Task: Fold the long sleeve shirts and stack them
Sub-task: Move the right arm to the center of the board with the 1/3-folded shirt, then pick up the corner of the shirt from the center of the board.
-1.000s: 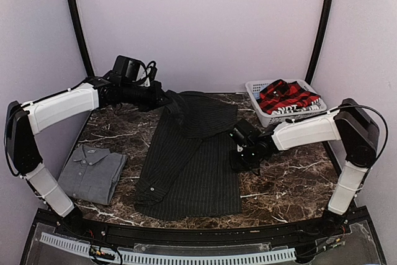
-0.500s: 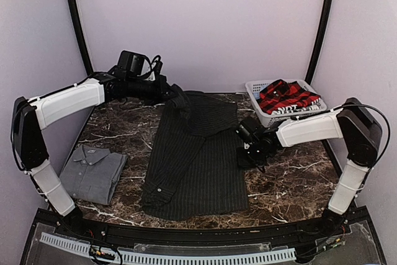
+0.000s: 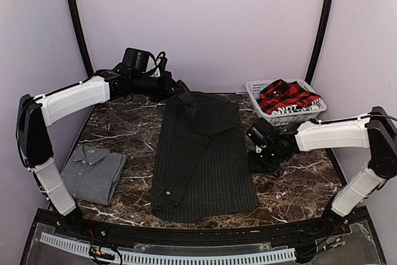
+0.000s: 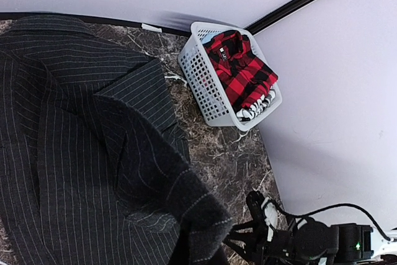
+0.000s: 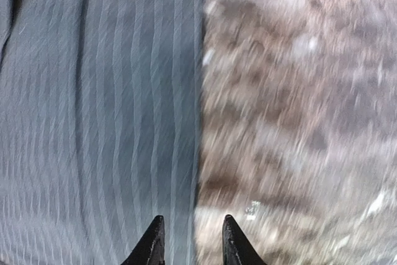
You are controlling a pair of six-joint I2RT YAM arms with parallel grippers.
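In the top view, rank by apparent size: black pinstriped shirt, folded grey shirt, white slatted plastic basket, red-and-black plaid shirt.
1. Black pinstriped shirt.
2-3. Folded grey shirt and white slatted plastic basket: too alike to rank.
4. Red-and-black plaid shirt, inside the basket.

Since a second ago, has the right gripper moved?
Yes. The right gripper slid right, along with the black pinstriped shirt's edge, ending below the white basket's left corner.

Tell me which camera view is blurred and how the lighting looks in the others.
Right wrist view: motion blur smears the marble table and the pinstriped shirt, though the right fingers are crisp. Top external view: sharp, evenly lit, only soft shadows. Left wrist view: sharp on the basket and plaid shirt; the nearest cloth fold looks soft.
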